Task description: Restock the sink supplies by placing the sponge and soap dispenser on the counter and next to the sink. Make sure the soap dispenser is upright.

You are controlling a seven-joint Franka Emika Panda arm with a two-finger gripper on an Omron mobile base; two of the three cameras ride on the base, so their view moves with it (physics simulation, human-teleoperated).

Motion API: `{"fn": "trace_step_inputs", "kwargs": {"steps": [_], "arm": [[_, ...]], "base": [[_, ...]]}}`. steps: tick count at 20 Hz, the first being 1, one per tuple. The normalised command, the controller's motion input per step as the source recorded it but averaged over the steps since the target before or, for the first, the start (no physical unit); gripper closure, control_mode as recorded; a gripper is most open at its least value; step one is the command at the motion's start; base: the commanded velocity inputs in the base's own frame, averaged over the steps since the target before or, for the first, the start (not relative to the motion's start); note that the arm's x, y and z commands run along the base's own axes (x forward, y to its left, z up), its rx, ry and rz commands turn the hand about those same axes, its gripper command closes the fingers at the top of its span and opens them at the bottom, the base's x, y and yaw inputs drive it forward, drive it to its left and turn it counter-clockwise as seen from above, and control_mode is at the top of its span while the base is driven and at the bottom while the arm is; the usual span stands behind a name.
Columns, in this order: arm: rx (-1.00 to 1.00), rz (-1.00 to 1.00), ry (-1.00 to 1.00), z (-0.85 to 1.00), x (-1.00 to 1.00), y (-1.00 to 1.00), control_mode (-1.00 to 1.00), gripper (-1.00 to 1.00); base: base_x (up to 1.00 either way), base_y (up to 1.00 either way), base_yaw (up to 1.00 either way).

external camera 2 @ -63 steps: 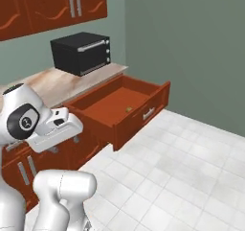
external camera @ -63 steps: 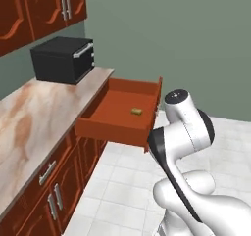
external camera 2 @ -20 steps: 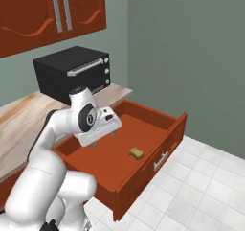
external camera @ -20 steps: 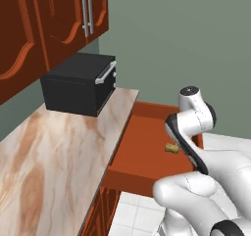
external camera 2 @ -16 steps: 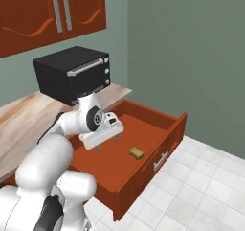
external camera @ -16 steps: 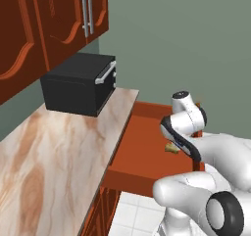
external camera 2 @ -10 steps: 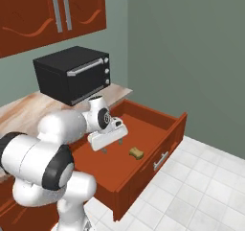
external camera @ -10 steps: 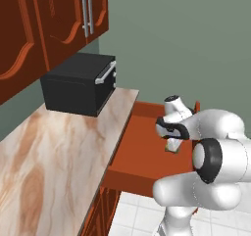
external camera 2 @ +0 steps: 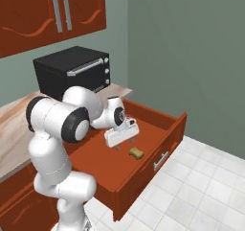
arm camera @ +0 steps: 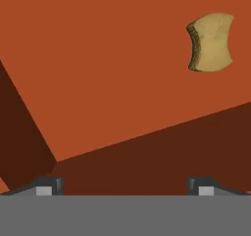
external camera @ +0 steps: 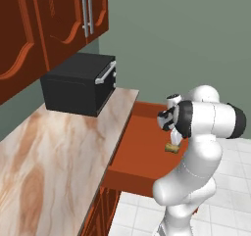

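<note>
A: Well, where is the sponge [external camera 2: 136, 152] seen?

B: It is seen lying flat on the floor of the open drawer [external camera 2: 158, 134], toward the drawer's front wall. From the left base view, the sponge [external camera: 171, 147] is partly hidden behind the arm. From the hand view, the sponge [arm camera: 211, 42] is shown at the upper right, tan-yellow with a pinched middle, resting on bare orange-red board.

A: And how is the gripper [external camera 2: 117, 138] placed?

B: It is held above the drawer floor, near the sponge but apart from it; nothing is touched. In the left base view the gripper [external camera: 169, 118] is largely masked by the white arm.

A: How are the jaws set?

B: They are spread wide. In the hand view the 2 fingertips [arm camera: 49, 185] are seen far apart at the bottom, with nothing between them.

A: What else is shown?

B: The counter [external camera: 54, 152] is seen as beige marble with brown streaks, and a black microwave [external camera: 78, 84] is set on it against the wall. Reddish-brown cabinets [external camera 2: 57, 9] are hung above it. The drawer is pulled out from under the counter's end, over white floor tiles [external camera 2: 206, 191].
</note>
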Motion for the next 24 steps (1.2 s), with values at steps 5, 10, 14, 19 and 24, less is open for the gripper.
{"fn": "trace_step_inputs", "kwargs": {"steps": [5, 10, 14, 19, 24], "arm": [[0.05, 0.05, 0.00, -0.51, 0.14, -0.08, -1.00, -1.00], [0.00, 0.03, -0.04, -0.23, 0.20, 0.00, -1.00, -1.00], [0.00, 0.05, -0.03, -0.11, 0.24, 0.00, -1.00, -1.00], [0.00, 0.04, -0.01, -0.17, 0.21, 0.00, -1.00, -1.00], [0.00, 0.04, 0.00, -0.31, 0.24, 0.00, -1.00, -1.00]], "base": [[0.00, 0.00, 0.00], [0.00, 0.00, 0.00], [0.00, 0.00, 0.00], [0.00, 0.00, 0.00], [0.00, 0.00, 0.00]]}}
